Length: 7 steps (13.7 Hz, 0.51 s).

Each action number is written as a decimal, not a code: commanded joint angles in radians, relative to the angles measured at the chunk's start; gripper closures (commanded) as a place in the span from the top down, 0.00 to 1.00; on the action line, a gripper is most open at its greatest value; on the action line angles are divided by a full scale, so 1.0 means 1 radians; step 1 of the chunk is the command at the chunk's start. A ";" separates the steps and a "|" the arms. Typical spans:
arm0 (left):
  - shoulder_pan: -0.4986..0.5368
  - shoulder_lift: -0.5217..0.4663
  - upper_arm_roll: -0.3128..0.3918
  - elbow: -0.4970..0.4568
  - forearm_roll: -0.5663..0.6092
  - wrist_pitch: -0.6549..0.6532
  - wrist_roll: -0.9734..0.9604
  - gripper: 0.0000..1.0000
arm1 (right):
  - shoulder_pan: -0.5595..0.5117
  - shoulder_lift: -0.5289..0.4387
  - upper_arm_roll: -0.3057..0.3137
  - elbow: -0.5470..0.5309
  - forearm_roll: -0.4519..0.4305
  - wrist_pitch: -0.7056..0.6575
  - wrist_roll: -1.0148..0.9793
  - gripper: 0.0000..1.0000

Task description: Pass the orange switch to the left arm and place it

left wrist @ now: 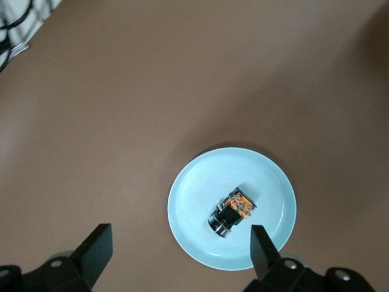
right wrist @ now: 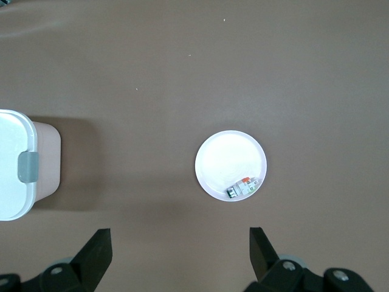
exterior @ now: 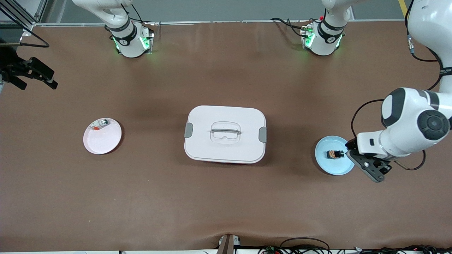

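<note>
Writing: none readable. Two plates, one box (exterior: 225,134). Orange switch (left wrist: 231,212) on blue plate (left wrist: 194,201), between left gripper (left wrist: 179,246) fingers, spread wide above. Right gripper (right wrist: 180,249) likewise wide over pink plate (right wrist: 228,159).

You are looking at a robotics lab bench, not a home or shop. A plain brown mat (exterior: 226,204) covers the whole table, and two white arm bases (exterior: 132,40) with green status lights are bolted along its edge. Loose black cables (exterior: 303,243) trail off the mat's border, and aluminium framing (exterior: 21,16) stands at one corner. Below your left gripper's (left wrist: 176,249) spread jaws lies only staged test ware, a blue plate (left wrist: 194,237) with a switch on it.
</note>
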 commanded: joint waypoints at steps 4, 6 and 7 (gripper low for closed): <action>-0.001 -0.059 -0.016 0.089 -0.053 -0.122 -0.399 1.00 | -0.021 0.012 0.017 0.025 -0.011 -0.014 0.019 1.00; 0.004 -0.100 -0.031 0.091 -0.109 -0.191 -0.608 1.00 | -0.023 0.013 0.015 0.025 -0.012 -0.014 0.019 1.00; 0.006 -0.119 -0.030 0.091 -0.118 -0.216 -0.648 1.00 | -0.023 0.013 0.015 0.025 -0.011 -0.014 0.019 1.00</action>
